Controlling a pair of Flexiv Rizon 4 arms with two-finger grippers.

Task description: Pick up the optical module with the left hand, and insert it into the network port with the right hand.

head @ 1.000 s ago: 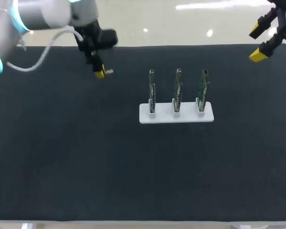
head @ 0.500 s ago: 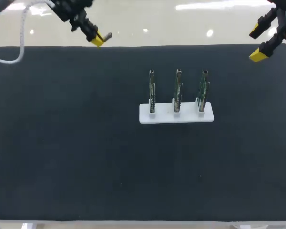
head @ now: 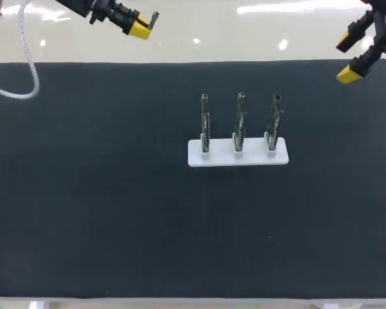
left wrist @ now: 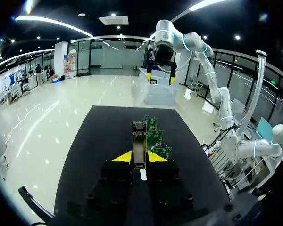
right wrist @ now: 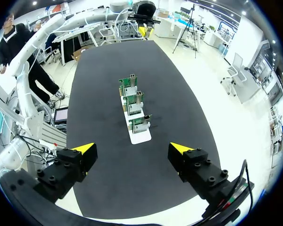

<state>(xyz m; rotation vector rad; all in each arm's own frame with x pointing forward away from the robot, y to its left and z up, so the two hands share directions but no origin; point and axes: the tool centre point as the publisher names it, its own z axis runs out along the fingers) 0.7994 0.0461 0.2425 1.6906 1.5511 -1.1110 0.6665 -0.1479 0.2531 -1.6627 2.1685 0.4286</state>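
Note:
My left gripper (head: 140,27) hangs high over the table's far left corner, shut on the optical module (head: 153,19), a slim metal stick poking out past the yellow tips. In the left wrist view the module (left wrist: 140,143) sits squeezed between the two fingers (left wrist: 120,157) and points toward the boards. Three green network boards (head: 240,122) stand upright in a white holder (head: 238,156) mid-table; they also show in the right wrist view (right wrist: 134,103). My right gripper (head: 349,56) stays open above the far right corner, nothing between its fingers (right wrist: 85,150).
The black table mat (head: 116,206) surrounds the white holder on all sides. A white cable (head: 22,61) loops from my left arm over the far left edge.
My left gripper has lifted from the mat at the far left with the module in it, rising and tilting to point toward the right. The right arm has stayed still.

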